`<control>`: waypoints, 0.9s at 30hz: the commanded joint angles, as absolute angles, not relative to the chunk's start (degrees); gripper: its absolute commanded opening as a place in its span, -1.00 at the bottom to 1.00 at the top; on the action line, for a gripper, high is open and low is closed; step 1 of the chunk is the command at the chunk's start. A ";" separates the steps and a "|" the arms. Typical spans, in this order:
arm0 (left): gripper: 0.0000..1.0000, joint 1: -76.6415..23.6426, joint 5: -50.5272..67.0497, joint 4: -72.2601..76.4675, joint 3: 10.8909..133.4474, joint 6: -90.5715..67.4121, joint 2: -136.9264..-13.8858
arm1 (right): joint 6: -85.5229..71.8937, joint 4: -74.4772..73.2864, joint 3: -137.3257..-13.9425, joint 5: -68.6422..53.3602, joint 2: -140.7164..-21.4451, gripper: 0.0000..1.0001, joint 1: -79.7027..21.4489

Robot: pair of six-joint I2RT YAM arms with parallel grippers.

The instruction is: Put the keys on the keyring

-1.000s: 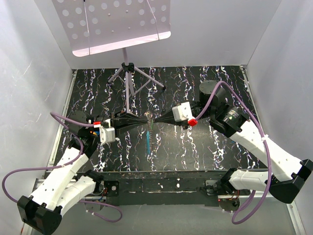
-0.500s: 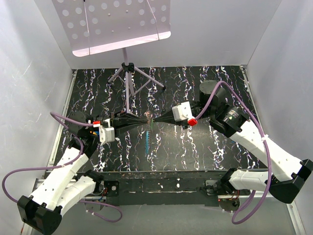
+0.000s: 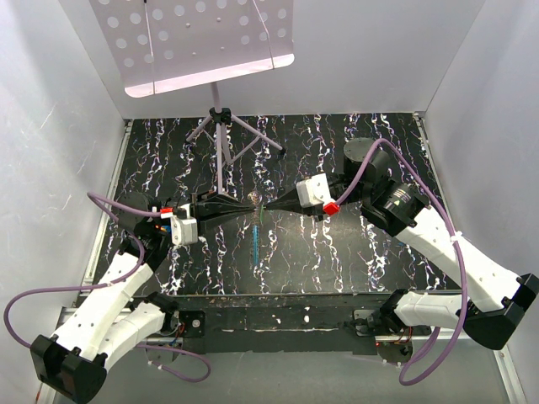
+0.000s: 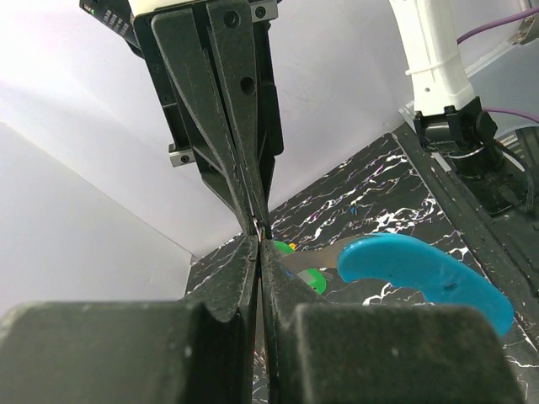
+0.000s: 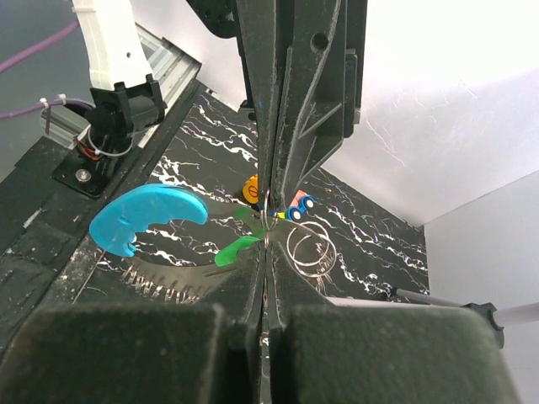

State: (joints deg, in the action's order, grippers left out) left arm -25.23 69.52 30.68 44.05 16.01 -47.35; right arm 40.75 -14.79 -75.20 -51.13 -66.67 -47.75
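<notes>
My two grippers meet tip to tip above the middle of the black marbled mat, the left gripper pointing right and the right gripper pointing left. Both are shut. The thin silvery keyring stands edge-on, pinched between both sets of tips. The green key hangs right beside the tips, partly behind a grey metal strip. I cannot tell whether it is threaded on. A light-blue key dangles below. More silvery loops show under the right gripper.
A purple tripod stand with a perforated desk stands at the back centre. A round black object sits at the rear right. Small orange and blue charms hang near the ring. White walls enclose the mat.
The hanging blue key has swung from a slight tilt to nearly straight. Both grippers stay shut and have barely shifted.
</notes>
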 commanded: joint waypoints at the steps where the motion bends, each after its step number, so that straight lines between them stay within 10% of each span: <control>1: -1.00 -24.96 68.64 32.52 43.77 15.56 -47.02 | 39.64 -11.25 -75.06 -51.50 -65.57 -0.97 -48.08; 27: -1.00 -24.96 66.71 32.26 43.15 16.08 -46.23 | 39.20 -10.90 -74.53 -50.98 -65.22 -0.97 -48.25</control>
